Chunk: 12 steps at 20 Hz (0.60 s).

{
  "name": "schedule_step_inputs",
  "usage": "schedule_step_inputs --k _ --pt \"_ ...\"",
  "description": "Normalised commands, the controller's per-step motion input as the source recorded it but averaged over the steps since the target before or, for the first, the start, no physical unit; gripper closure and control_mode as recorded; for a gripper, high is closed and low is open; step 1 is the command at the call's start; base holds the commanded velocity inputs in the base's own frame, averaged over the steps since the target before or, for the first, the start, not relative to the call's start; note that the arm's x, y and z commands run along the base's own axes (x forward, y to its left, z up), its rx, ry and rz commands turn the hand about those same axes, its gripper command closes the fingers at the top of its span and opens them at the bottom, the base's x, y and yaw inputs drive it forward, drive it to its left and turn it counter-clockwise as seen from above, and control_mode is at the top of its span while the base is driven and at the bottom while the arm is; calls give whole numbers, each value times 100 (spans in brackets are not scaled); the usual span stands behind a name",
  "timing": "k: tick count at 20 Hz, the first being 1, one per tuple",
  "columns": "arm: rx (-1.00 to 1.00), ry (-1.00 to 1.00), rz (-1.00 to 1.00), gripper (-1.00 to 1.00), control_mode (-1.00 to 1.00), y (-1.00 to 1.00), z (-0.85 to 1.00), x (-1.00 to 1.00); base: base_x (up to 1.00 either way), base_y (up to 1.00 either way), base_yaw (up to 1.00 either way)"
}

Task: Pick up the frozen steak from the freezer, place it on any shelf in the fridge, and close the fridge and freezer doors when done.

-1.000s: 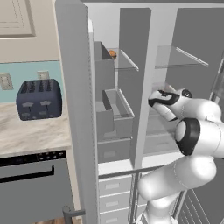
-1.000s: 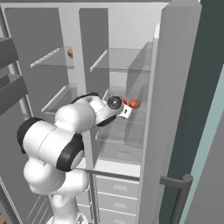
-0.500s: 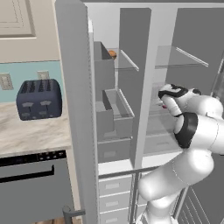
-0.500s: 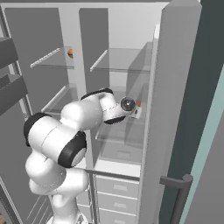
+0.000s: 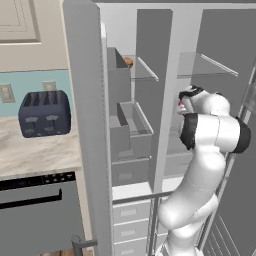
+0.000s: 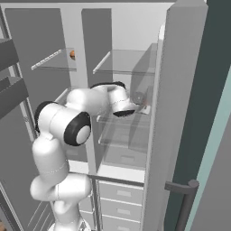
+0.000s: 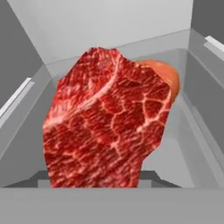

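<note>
Marbled red steak (image 7: pixel 105 122) standing upright right in front of the hand camera, pinched in the gripper (image 6: pixel 137 98), over a grey fridge shelf (image 7: pixel 192 144), orange round item (image 7: pixel 168 76) just behind it

steak (image 7: pixel 107 120) hiding end effector fingertips (orange item (image 7: pixel 168 78) half-covered)

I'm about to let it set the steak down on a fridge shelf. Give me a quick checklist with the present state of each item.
1. Steak in front of the hand: ok.
2. Grip firm: cannot tell, fingertips hidden behind the meat.
3. Hand inside the fridge compartment: ok.
4. Landing spot free: not ok, an orange item sits behind the steak.
5. Fridge door open: ok.
6. Freezer door open, to close later: ok.
</note>
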Motion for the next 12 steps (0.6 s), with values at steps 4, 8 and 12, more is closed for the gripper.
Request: schedule_step_inputs --k 4,8,12 --pt "0 3 4 100 -100 0 -37 33 0 0 0" --pt "0 0 3 -100 -100 1 -61 11 0 0 0" --pt "0 0 2 -100 -100 10 -47 13 0 0 0"
